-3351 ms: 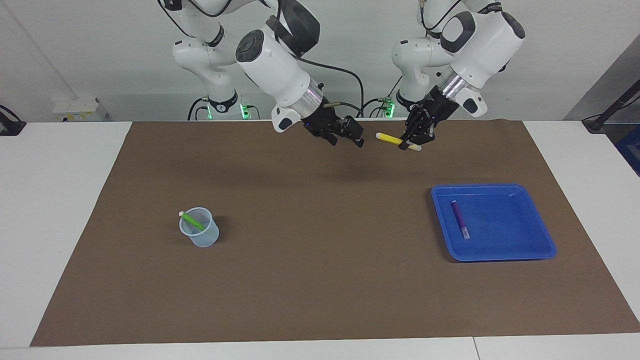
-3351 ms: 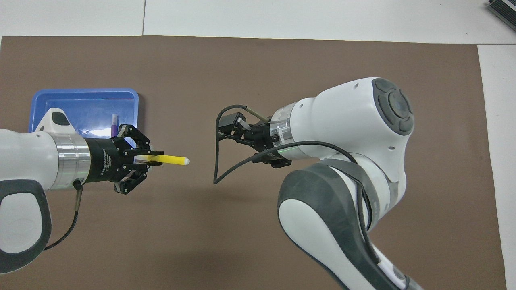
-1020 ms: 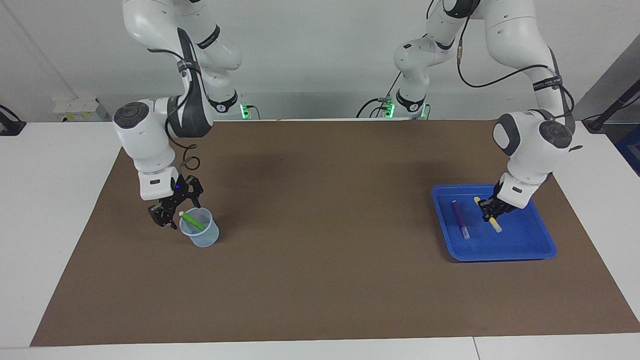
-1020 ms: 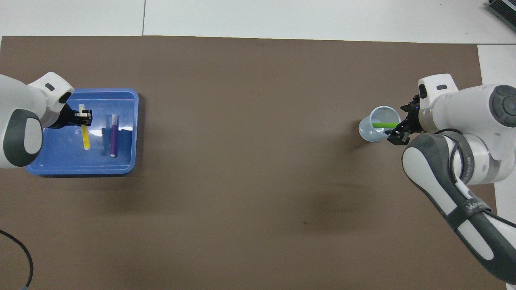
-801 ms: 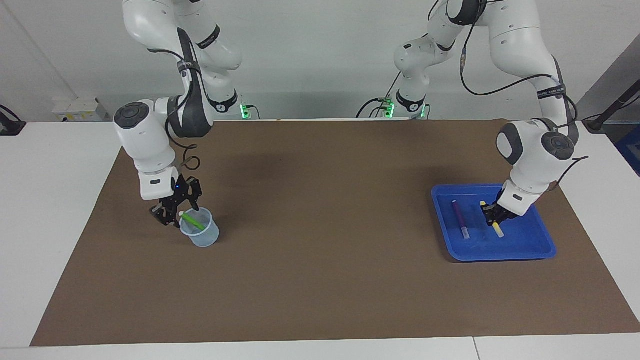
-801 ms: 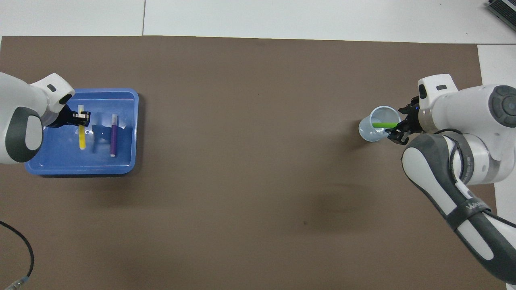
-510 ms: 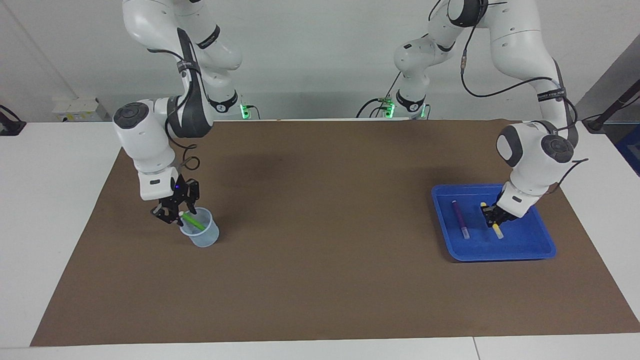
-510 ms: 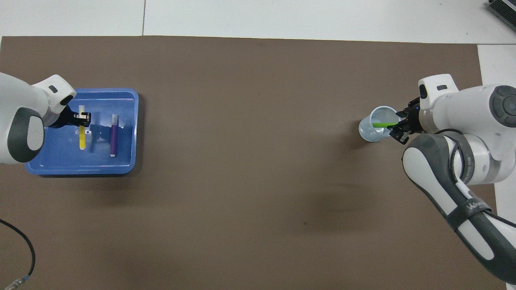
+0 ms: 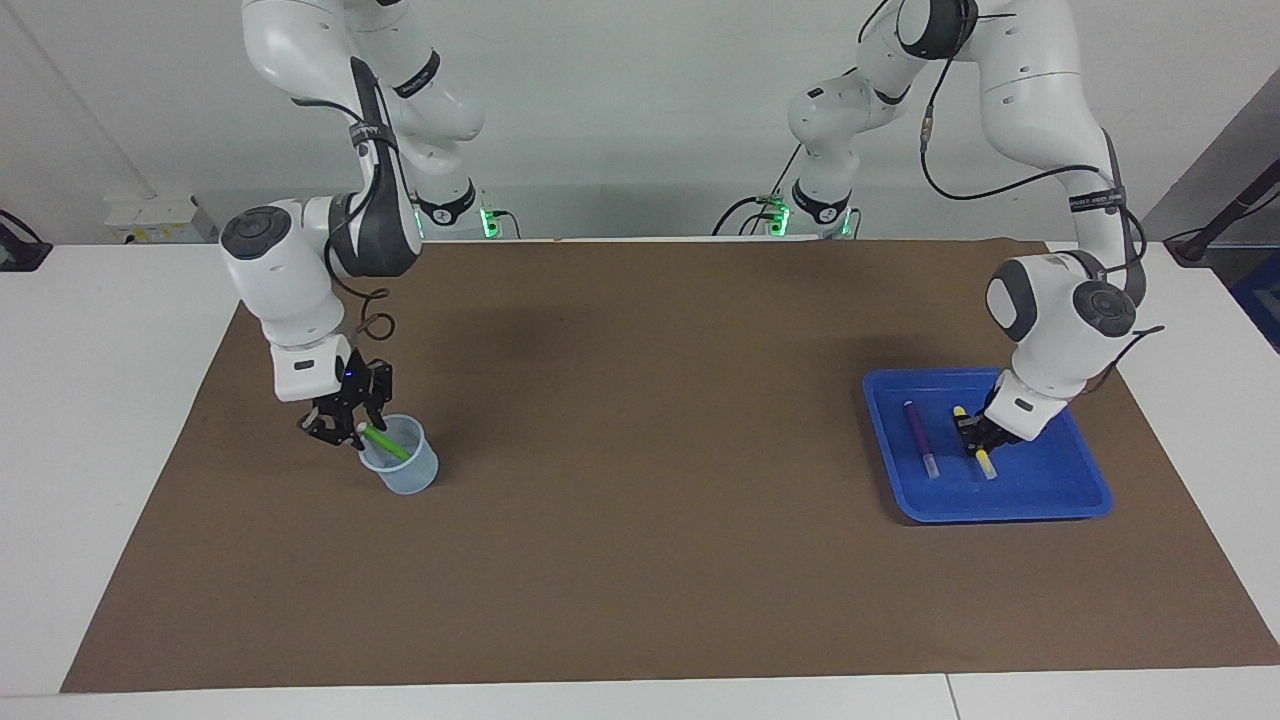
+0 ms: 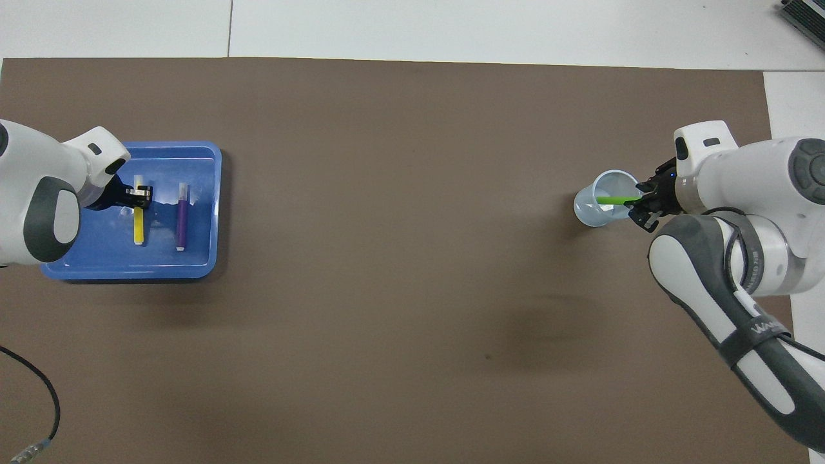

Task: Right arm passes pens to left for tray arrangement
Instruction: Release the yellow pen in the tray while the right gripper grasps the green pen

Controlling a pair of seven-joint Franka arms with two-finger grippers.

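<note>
Blue tray [image 9: 1085, 492] at the left arm's end of the counter holds purple pen [image 9: 921, 437] and yellow pen [image 9: 973, 441] side by side; left gripper [image 9: 974, 436] fingers clamped on the yellow pen, now lower than a second ago; cup [image 9: 403, 466] holds green pen [image 9: 384, 441]; right gripper [image 9: 348, 425] fingers, wider earlier, have narrowed about its upper end, grip uncertain.

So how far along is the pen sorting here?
Done: purple pen lies in the tray. In hand: left gripper, shut on the yellow pen, has it down in the tray. Left: green pen is in the cup, right gripper at its end.
</note>
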